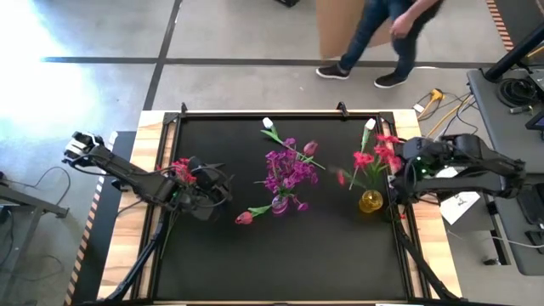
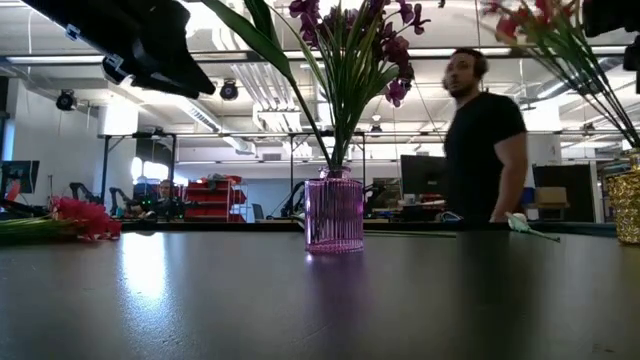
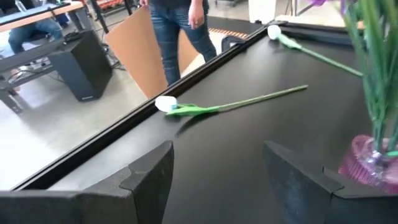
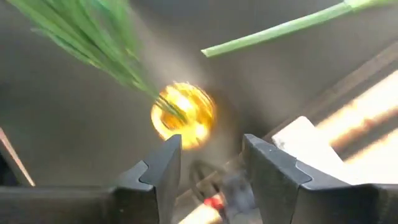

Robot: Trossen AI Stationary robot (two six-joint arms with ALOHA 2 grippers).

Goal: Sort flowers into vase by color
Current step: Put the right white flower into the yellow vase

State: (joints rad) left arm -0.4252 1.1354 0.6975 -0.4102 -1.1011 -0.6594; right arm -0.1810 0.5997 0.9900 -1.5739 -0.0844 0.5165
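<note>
A pink ribbed vase stands mid-table and holds purple-magenta flowers. A yellow vase toward the right holds red flowers. Loose red and pink flowers lie near the left edge. Two white-bud stems lie by the far edge. A pink bloom lies next to the pink vase. My left gripper hovers open between the loose flowers and the pink vase. My right gripper is open just right of the yellow vase, holding nothing.
The black mat has a raised frame around it, set in a wooden border. A person walks past beyond the far edge, carrying cardboard. Cables and gear sit off the table's right side. The near half of the mat is bare.
</note>
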